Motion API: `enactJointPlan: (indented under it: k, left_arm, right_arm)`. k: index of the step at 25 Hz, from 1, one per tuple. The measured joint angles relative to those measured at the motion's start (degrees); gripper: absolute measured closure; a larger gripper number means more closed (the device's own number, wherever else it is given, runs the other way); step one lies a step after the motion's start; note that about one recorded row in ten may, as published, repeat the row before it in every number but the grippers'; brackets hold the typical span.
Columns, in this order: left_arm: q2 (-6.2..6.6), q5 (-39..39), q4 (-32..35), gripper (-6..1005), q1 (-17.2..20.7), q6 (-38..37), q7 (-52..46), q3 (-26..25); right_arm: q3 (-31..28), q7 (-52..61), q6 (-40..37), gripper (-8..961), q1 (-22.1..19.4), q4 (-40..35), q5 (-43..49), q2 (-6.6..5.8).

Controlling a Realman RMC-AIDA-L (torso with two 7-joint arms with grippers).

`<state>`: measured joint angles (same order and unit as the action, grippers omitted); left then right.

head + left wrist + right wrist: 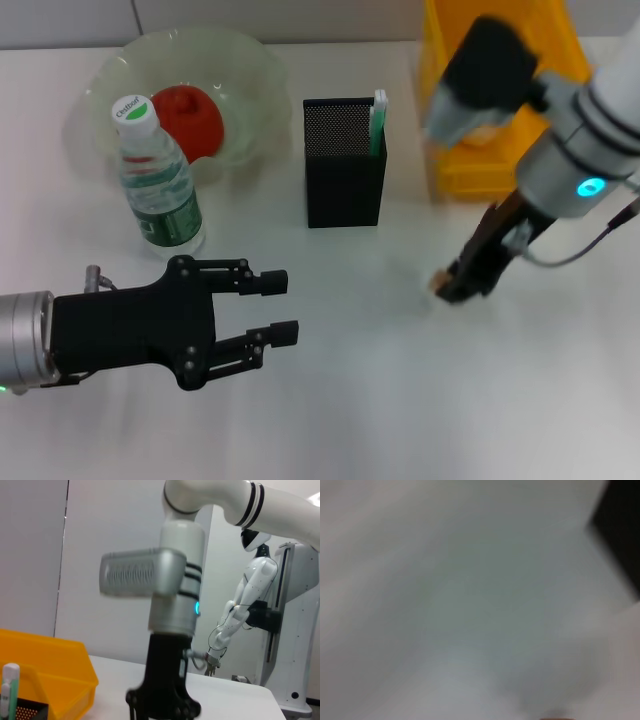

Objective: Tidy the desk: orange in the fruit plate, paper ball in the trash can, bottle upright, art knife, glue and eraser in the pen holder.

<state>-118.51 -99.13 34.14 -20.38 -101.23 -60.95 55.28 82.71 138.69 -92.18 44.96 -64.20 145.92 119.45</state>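
Water bottle (160,185): upright, beside fruit plate (245,75). Orange (190,120): in plate. Black mesh pen holder (345,160): 1 green-white item (379,120) inside. Yellow bin (480,150): behind right arm. Left gripper (282,308): fingers apart, empty, above desk (380,400). Right gripper (455,283): low over desk, fingers closed on a small tan item.

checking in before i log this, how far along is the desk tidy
Partly done: orange in the fruit plate, bottle upright, one white-green item in the pen holder. In hand: right pincer low at the table, holding a small tan item. Left pincer hovers open. Paper ball isn't visible.
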Motion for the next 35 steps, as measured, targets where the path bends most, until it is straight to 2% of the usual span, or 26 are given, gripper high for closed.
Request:
enactJointPlan:
  k: [3, 4, 5, 8, 9, 10, 15, 18, 19, 20, 24, 29, 35]
  left_arm:
    - [-0.05, 0.1, -1.0, 516, 0.0, 0.0, 0.9, 0.0]
    - [-0.06, 0.6, -2.0, 516, -0.1, 0.0, 2.1, 0.0]
    - [-0.06, 0.6, -2.0, 516, -0.1, 0.0, 2.1, 0.0]
    - [-0.02, 1.3, -2.8, 516, -0.2, 0.0, 2.9, 0.0]
    - [0.01, 1.4, -2.9, 516, -0.2, 0.1, 3.0, 0.0]
    - [0.02, 1.4, -2.9, 516, -0.2, 0.1, 3.0, 0.0]
    - [0.02, 1.5, -2.9, 516, -0.5, 0.3, 3.0, 0.0]
    - [-0.03, 1.5, -2.9, 516, -0.8, 0.3, 3.0, 0.0]
    - [-0.03, 1.5, -2.9, 516, -1.0, 0.3, 3.0, 0.0]
    - [-0.04, 1.5, -2.9, 516, -1.1, 0.4, 3.0, 0.0]
    - [-0.05, 1.5, -2.9, 516, -1.5, 0.5, 3.0, 0.0]
    - [-0.06, 1.5, -2.9, 516, -1.5, 0.6, 3.0, 0.0]
    - [-0.06, 1.5, -2.9, 516, -1.3, 0.6, 3.0, 0.0]
  right_arm:
    - [-5.0, -1.1, 1.5, 701, -4.9, -7.2, -2.4, -0.05]
    - [-8.3, -3.6, 3.3, 701, -8.2, -9.9, -7.2, -0.12]
    - [-8.3, -3.6, 3.3, 701, -8.2, -9.9, -7.2, -0.12]
    - [-13.7, -9.6, 6.8, 701, -12.5, -11.1, -16.6, -0.14]
    - [-16.8, -14.2, 9.4, 701, -14.7, -10.0, -23.4, -0.16]
    - [-16.8, -14.2, 9.4, 701, -14.7, -10.0, -23.4, -0.16]
    - [-19.3, -31.6, 15.2, 702, -18.3, -0.3, -41.6, -0.17]
    - [-19.5, -42.5, 16.5, 702, -17.5, 7.9, -48.5, -0.19]
    - [-20.1, -48.8, 16.8, 702, -15.8, 13.8, -51.5, -0.23]
    - [-20.1, -48.8, 16.8, 702, -15.8, 13.8, -51.5, -0.23]
    - [-21.0, -57.4, 20.4, 702, -11.6, 22.8, -52.7, -0.18]
    - [-19.4, -61.4, 25.8, 702, -9.6, 26.5, -52.3, -0.12]
    - [-16.9, -64.5, 27.1, 700, -9.2, 26.9, -52.3, -0.06]
